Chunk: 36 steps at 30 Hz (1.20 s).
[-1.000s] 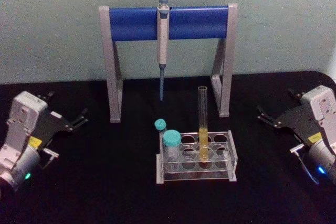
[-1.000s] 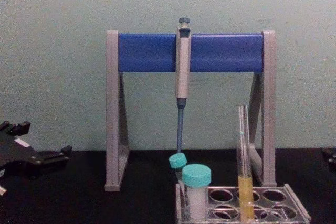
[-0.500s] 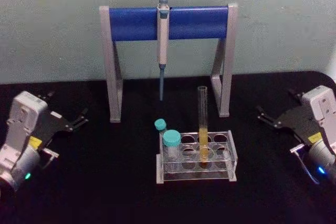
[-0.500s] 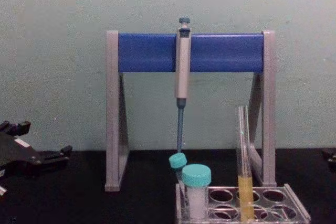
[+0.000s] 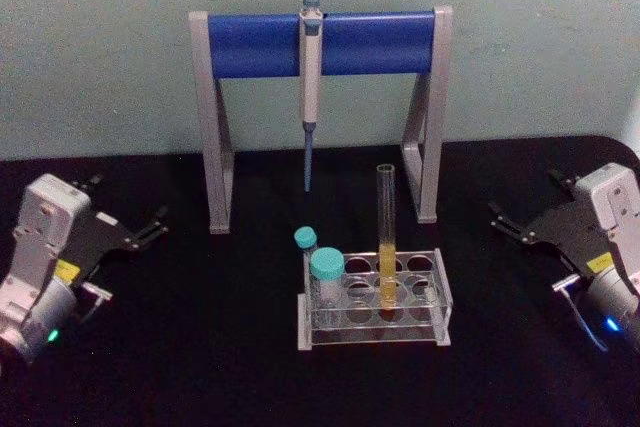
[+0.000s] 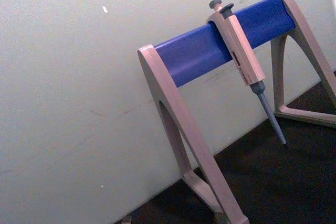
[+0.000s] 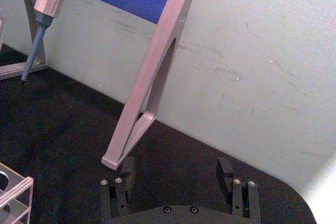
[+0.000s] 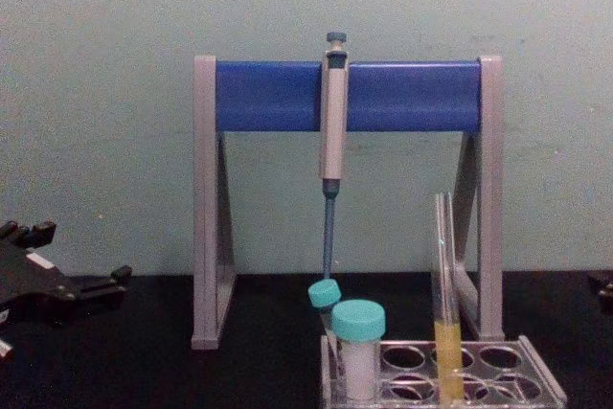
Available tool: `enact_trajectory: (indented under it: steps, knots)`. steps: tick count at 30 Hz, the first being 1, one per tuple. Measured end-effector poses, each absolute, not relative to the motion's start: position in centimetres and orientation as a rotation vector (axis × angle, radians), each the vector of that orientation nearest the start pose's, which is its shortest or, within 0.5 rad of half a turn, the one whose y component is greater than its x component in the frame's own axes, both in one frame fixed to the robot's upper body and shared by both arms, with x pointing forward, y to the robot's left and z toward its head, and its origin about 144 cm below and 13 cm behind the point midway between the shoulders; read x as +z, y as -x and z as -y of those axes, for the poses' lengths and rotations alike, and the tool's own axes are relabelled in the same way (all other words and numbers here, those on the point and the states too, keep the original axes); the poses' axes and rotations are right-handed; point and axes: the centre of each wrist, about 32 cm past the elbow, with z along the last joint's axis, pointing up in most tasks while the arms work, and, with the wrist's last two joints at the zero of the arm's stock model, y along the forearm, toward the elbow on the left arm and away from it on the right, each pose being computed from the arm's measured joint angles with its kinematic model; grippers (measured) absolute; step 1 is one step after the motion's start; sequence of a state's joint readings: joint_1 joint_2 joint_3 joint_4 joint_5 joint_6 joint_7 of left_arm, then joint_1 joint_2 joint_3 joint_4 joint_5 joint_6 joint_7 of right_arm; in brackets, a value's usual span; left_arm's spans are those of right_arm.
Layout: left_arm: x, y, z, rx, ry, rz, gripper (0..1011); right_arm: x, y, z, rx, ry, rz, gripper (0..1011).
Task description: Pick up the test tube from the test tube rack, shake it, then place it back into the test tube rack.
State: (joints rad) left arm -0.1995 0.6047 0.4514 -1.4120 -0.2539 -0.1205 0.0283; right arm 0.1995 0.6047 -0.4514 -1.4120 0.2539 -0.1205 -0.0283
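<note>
The test tube [image 5: 386, 237] stands upright in a hole of the clear test tube rack [image 5: 441, 299] at the table's middle, yellow liquid in its lower part. From the chest, the test tube [image 8: 446, 299] rises well above the test tube rack [image 8: 538, 382]. My left gripper [image 5: 128, 203] rests on the table far to the left, open and holding nothing, and is also at the chest view's left edge [image 8: 72, 258]. My right gripper [image 5: 525, 203] rests far to the right. The right wrist view shows this gripper [image 7: 176, 169] with its fingers wide apart and nothing between them.
Two teal-capped white vials [image 5: 326, 272] stand in the rack's left end. Behind the rack stands a tall grey-and-blue pipette stand [image 5: 320, 44] with a pipette [image 5: 310, 87] hanging from it. Black tabletop lies bare between the rack and each gripper.
</note>
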Motion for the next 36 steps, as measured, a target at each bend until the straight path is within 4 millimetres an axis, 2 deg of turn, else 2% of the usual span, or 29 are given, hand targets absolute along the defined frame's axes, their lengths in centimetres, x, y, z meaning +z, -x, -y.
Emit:
enact_trajectory:
  steps: [27, 36]
  knots:
    - [113.98, -48.86, -30.97, 1.248, -0.304, 0.285, 1010, 114.02, -48.82, 30.96, -1.246, 0.305, 0.287, 1000]
    - [113.98, -48.86, -30.97, 1.248, -0.304, 0.285, 1010, 114.65, -48.31, 30.29, -1.208, 0.274, 0.235, 1000]
